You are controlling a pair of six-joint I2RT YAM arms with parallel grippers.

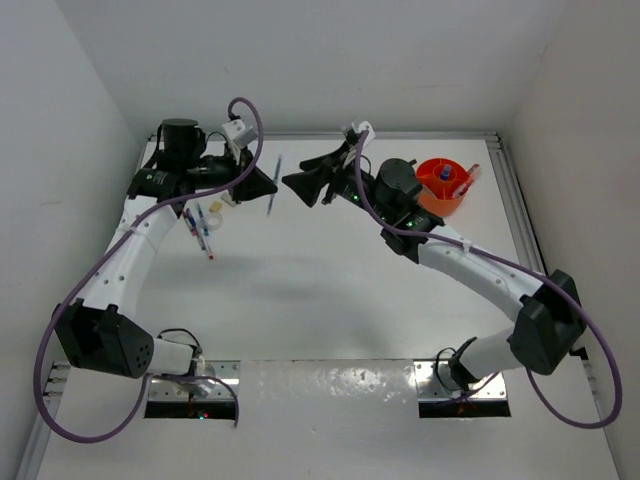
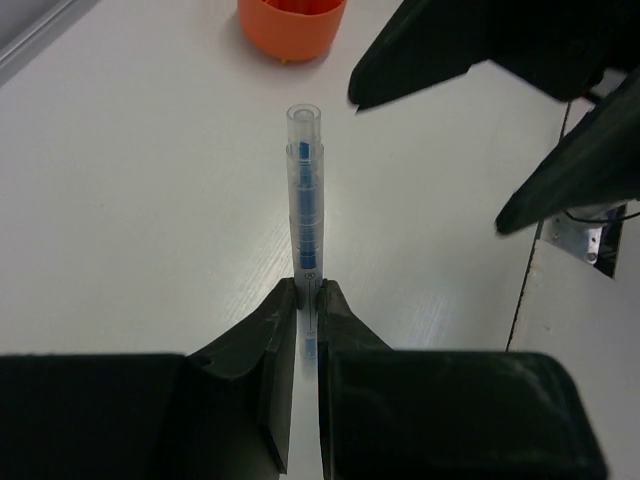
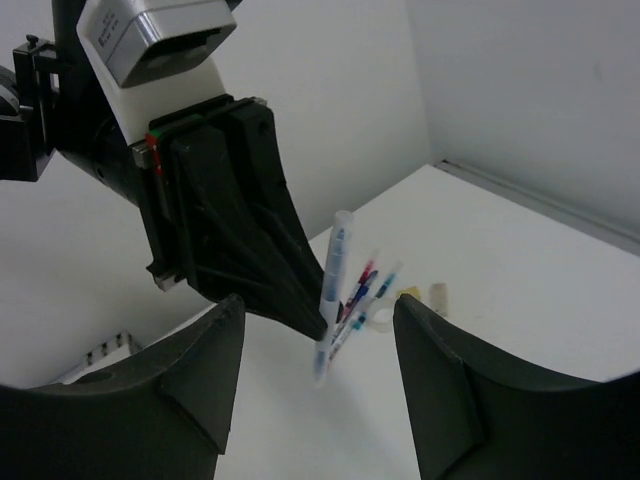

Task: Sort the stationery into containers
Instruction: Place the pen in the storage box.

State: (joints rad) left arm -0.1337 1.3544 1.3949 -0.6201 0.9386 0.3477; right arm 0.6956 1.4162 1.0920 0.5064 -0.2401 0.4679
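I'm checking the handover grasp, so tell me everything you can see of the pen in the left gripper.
The pen is slim, with a clear plastic barrel over a blue-and-white inner tube and a clear round end. The left gripper is shut on its lower part and holds it nearly upright above the white table. Most of its length sticks out past the fingertips. The open right gripper faces it without touching.

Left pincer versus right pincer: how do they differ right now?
Left pincer is shut on a blue-and-white pen; right pincer is open and empty. Left pincer points toward the orange tub; right pincer toward the loose pens. Both are black, facing each other.
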